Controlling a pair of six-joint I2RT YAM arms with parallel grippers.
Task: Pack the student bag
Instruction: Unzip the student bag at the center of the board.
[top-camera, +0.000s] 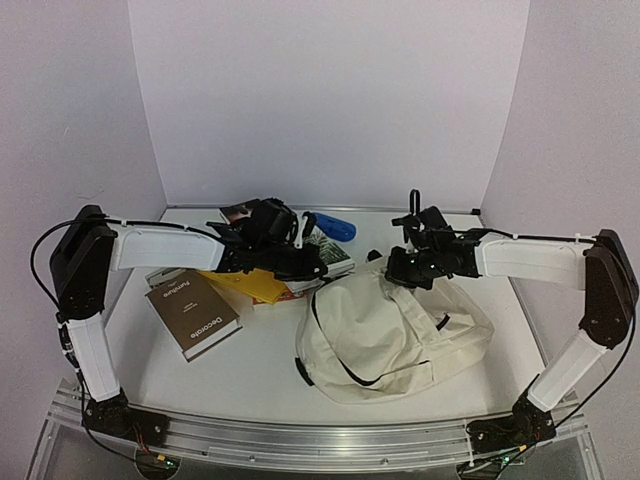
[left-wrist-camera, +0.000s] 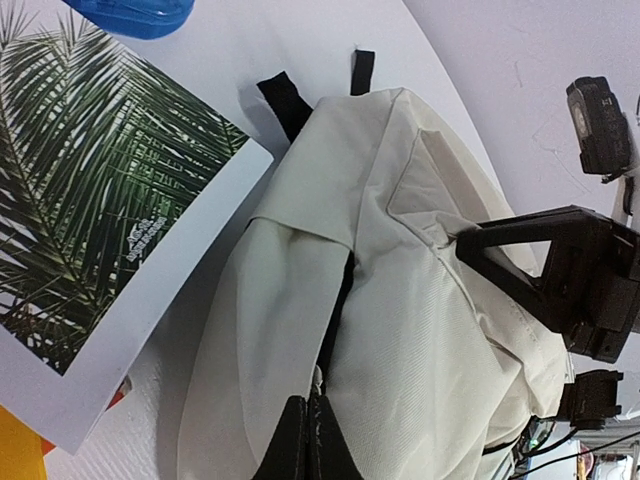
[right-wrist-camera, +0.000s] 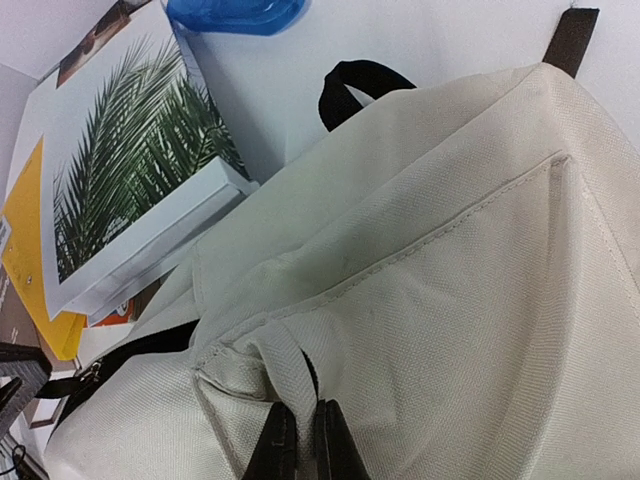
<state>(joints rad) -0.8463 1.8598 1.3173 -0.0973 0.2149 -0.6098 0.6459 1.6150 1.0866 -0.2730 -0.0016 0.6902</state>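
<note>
**Both hands closed on the bag's upper edge**

The right hand (right-wrist-camera: 303, 425) is clamped on a cream strip (right-wrist-camera: 285, 360) of the student bag (top-camera: 400, 335). Its own wrist view shows the strip running down between the fingers, a detail too small to make out from overhead. The left hand (left-wrist-camera: 307, 420) is closed as well, tips together at the black zipper line (left-wrist-camera: 340, 300). It seems to nip cloth there, though the tips hide the contact. The left wrist view shows the right hand from outside, biting into the bag's cloth from 3 o'clock.

The bag lies slumped on the bench (top-camera: 250, 370), right of centre. Just beside it at 10 o'clock is a palm-leaf book (left-wrist-camera: 90, 180), with a blue object (right-wrist-camera: 235, 12) at the book's 12 o'clock. A yellow book (top-camera: 255, 285) lies under the left arm. The overhead view adds a brown book (top-camera: 195, 315) at the bag's 9 o'clock, apart from it.
</note>
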